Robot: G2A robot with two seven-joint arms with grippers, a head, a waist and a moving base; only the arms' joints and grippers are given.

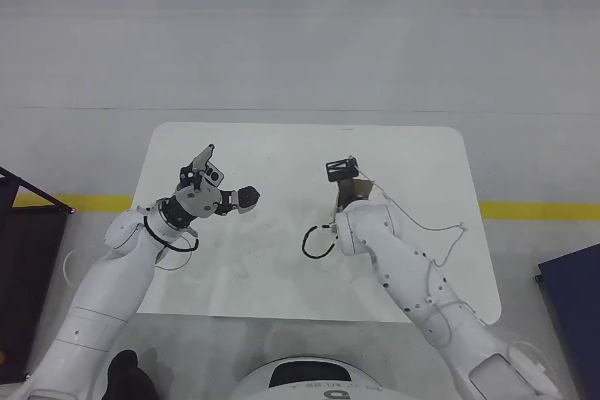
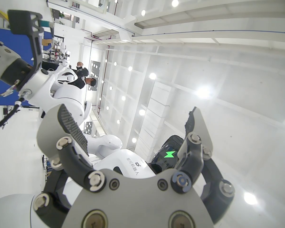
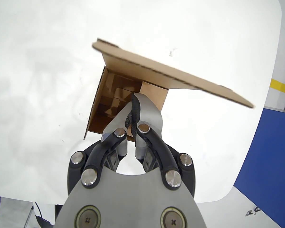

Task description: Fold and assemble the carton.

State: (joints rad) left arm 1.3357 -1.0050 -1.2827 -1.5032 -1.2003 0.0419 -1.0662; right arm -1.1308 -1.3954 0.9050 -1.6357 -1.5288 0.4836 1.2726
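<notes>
Right hand (image 1: 341,168) is being held shut on a wall of the carton (image 1: 356,188), just right of frame centre on the counter (image 1: 420,150). Left hand (image 1: 227,175) is being held wide open and empty, left of centre. Risk: with a one-sided pinch, the thin wall may crease or slip. No legible print is being seen on the carton.

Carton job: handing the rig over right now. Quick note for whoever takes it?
Left gripper: open, empty, over the left part of the white table, pointing upward.
Right gripper: shut, seemingly pinching a side wall of the brown corrugated cardboard carton, mid-table.
Done: the carton's walls are up, forming an open box.
Left: the large lid flap sticks out unfolded; likely fold it down and tuck it shut.
Unclear: whether the carton rests on the table or is lifted.
</notes>
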